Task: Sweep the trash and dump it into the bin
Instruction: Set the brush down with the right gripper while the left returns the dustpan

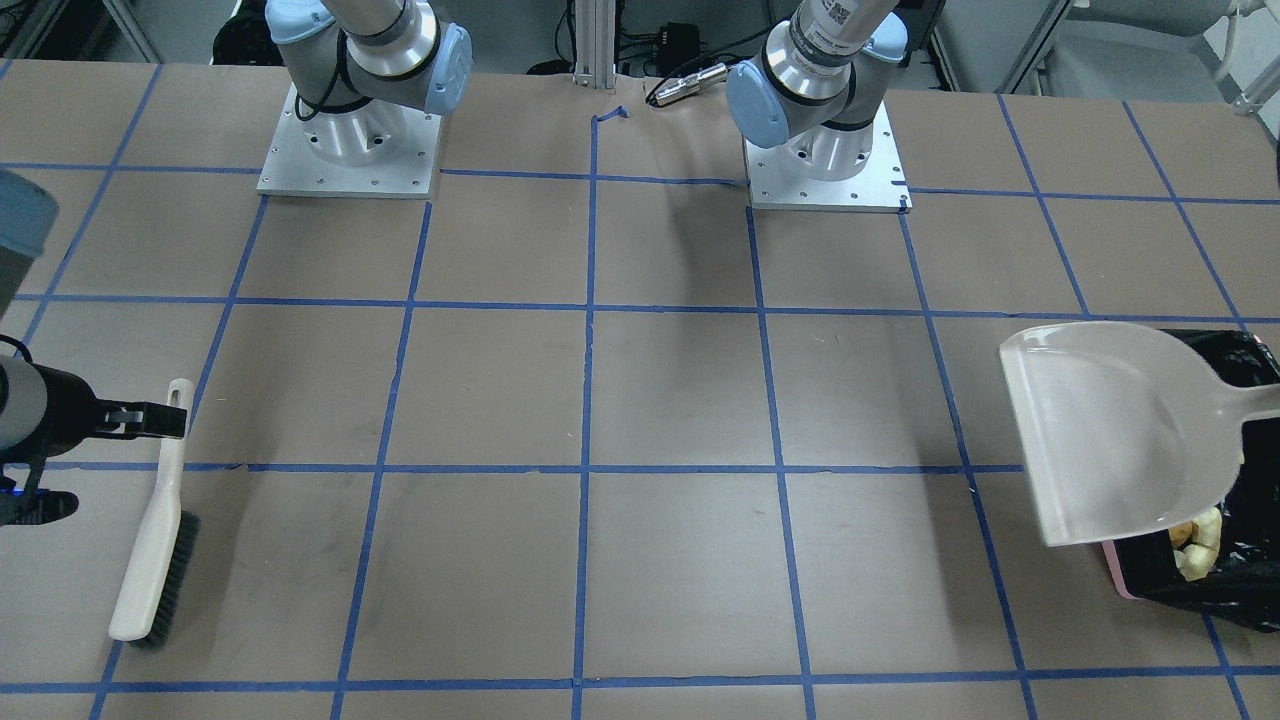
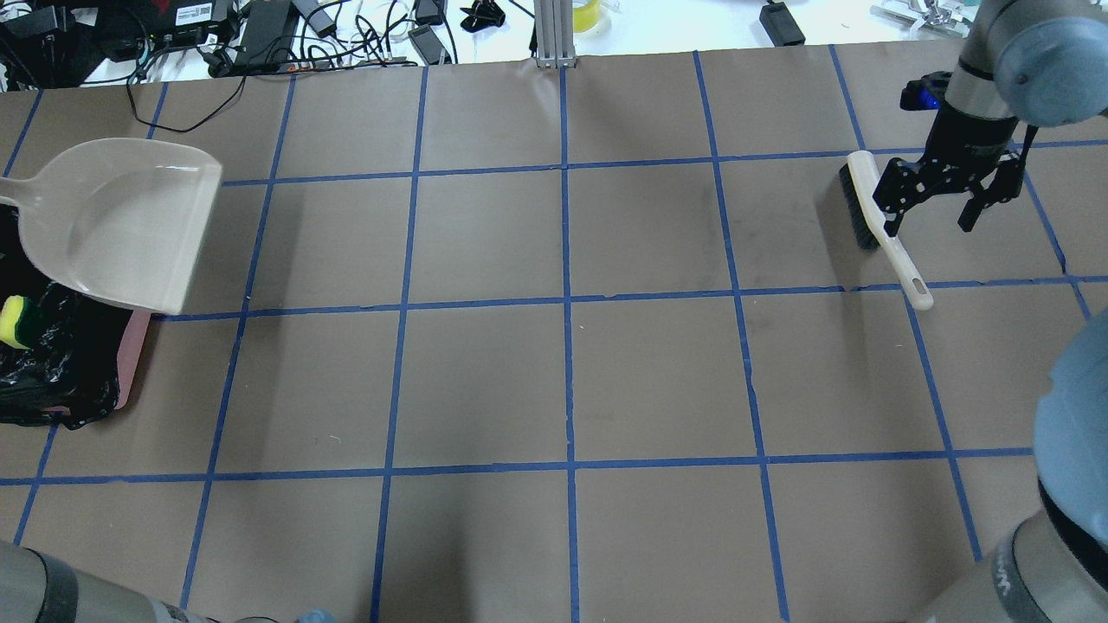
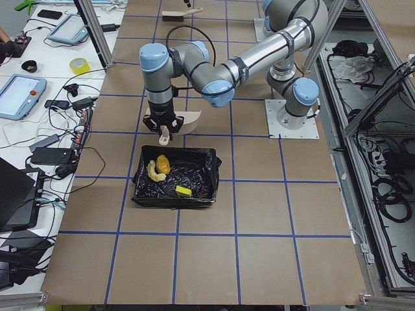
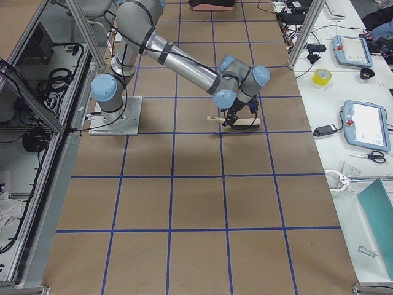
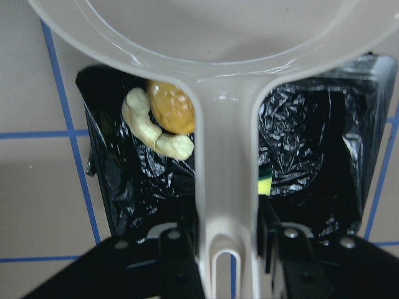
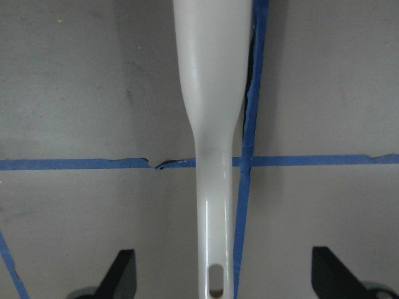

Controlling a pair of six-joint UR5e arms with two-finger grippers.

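The pink bin (image 2: 134, 346), lined with a black bag (image 5: 312, 137), stands at the table's left end. In it lie the golden-brown potato piece (image 5: 171, 109), the tan croissant (image 5: 149, 128) and the yellow-and-green sponge (image 2: 13, 318). My left gripper (image 5: 227, 249) is shut on the handle of the beige dustpan (image 2: 130, 225), which hangs over the bin with an empty scoop. My right gripper (image 2: 930, 212) is open, its fingers (image 6: 121, 274) wide on either side of the handle of the brush (image 6: 212, 93), not touching it. The brush (image 1: 160, 530) lies on the table.
The table is brown paper with a blue tape grid (image 2: 567, 303). The two arm bases (image 1: 350, 140) stand at the robot's side. Cables and electronics (image 2: 260, 30) lie beyond the far edge. Nothing lies on the middle squares.
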